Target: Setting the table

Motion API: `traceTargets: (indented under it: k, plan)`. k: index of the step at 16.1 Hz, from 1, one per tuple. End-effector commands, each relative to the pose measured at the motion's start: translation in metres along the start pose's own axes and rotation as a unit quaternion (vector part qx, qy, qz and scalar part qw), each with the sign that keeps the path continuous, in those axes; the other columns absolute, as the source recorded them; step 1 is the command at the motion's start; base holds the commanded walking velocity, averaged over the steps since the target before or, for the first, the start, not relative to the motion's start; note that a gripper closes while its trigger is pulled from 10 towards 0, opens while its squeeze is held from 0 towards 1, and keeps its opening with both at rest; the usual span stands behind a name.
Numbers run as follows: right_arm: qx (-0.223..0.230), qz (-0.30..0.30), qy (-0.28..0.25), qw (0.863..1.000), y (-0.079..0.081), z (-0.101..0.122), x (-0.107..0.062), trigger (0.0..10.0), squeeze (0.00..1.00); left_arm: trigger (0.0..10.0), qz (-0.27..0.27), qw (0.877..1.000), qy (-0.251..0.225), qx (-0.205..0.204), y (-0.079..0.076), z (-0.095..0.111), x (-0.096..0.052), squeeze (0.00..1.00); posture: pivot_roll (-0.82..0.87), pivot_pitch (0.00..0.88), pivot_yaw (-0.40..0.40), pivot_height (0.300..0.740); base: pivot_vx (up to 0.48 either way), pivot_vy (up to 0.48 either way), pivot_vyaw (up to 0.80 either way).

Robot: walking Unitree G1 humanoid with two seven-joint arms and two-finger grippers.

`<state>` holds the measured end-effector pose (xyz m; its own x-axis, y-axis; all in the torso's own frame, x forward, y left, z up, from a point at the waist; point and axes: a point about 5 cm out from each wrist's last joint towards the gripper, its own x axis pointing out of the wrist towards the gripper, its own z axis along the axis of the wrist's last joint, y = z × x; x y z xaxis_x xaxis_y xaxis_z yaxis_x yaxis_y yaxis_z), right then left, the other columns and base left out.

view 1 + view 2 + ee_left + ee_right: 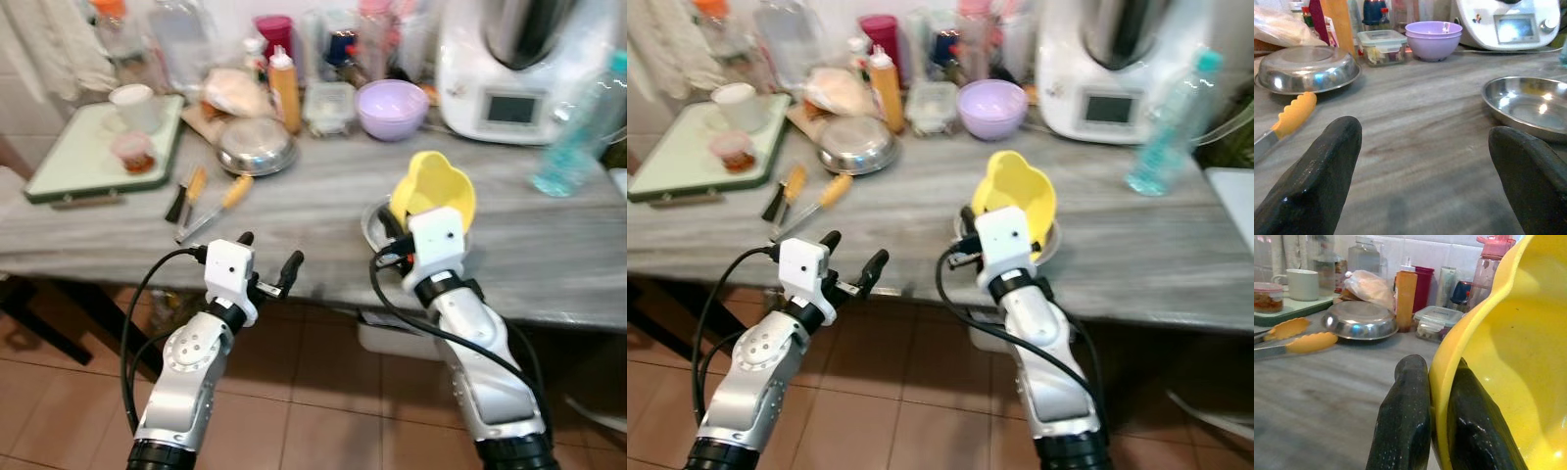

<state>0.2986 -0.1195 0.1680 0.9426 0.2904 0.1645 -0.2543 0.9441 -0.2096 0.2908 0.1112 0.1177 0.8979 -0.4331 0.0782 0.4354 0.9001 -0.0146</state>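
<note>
Right tool (405,217) pinches yellow bowl (434,188) rim over steel plate (1528,105) at bench (294,220) near edge, left tool (269,253) spread idle; setting barely begun.

Seen from the middle of the grey, streaked counter (294,206), a white kitchen machine (514,69) with a small screen stands at two o'clock. A blue-green plastic bottle (583,122) stands just beside it at three. At twelve sits a clear lidded container (328,106), with an orange squeeze bottle (285,90) close at eleven and a bagged loaf (235,93) beyond that. A pale green tray (59,157) lies at ten – it carries a white mug (135,106) and a small jar (132,152). A pale cloth (59,49) hangs behind the tray. Terracotta floor tiles (323,392) show at six.
</note>
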Motion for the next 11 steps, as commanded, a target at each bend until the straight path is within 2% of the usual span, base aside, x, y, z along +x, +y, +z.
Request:
traceTargets:
  k: [1, 2, 7, 11]
  plan:
    - [-0.001, -0.008, -0.011, 1.000, -0.005, 0.005, -0.001, 10.0, 0.00, 10.0, -0.007, 1.000, 0.001, 0.002, -0.004, 0.000, 0.001, 0.00, -0.07, 0.077, 0.064, 0.740, 0.300, 0.000, 0.00]
    - [-0.001, -0.008, -0.011, 1.000, -0.005, 0.004, -0.001, 10.0, 0.00, 10.0, -0.007, 1.000, 0.002, 0.002, -0.004, 0.000, 0.001, 0.00, -0.07, 0.077, 0.064, 0.740, 0.300, 0.000, 0.00]
    - [0.000, -0.006, -0.013, 1.000, -0.005, 0.005, -0.001, 10.0, 0.00, 10.0, -0.023, 1.000, -0.003, 0.006, -0.002, 0.002, -0.007, 0.00, -0.07, 0.080, 0.061, 0.740, 0.000, 0.000, 0.00]
    - [-0.010, 0.024, -0.015, 1.000, -0.006, 0.010, 0.006, 10.0, 0.00, 10.0, -0.062, 0.998, 0.013, 0.022, -0.001, 0.001, -0.024, 0.00, -0.06, 0.103, 0.056, 0.740, 0.000, 0.000, 0.00]
